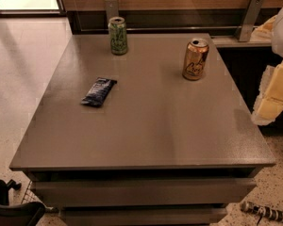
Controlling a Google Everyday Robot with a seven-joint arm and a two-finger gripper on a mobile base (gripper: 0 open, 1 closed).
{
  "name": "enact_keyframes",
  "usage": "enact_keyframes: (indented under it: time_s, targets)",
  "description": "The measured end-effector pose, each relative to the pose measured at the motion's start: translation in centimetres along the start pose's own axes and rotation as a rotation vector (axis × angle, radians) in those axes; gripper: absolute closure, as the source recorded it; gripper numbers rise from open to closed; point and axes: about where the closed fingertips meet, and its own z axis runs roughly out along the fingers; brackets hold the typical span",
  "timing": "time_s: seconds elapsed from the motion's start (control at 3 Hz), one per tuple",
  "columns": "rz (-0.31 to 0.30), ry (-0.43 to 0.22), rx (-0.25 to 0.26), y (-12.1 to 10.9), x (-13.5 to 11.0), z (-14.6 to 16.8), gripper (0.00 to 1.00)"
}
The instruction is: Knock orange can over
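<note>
The orange can stands upright on the grey table, towards the back right. It is copper-orange with dark script and a silver top. My gripper shows as pale white and yellowish parts at the right edge of the view, beyond the table's right side. It is to the right of the can and nearer the front, well apart from it and touching nothing.
A green-and-white patterned can stands upright at the back of the table, left of centre. A dark snack packet lies flat on the left half. A wood-panelled wall with metal brackets runs behind the table.
</note>
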Motion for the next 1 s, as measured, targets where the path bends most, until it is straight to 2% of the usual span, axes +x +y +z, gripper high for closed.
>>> enact_keyframes:
  time_s: [0.67, 1.0]
  targets:
    - [0.007, -0.021, 0.004, -0.8, -0.2, 0.3, 0.0]
    - [0.057, -0.126, 0.019, -4.1, -0.3, 2.2, 0.0]
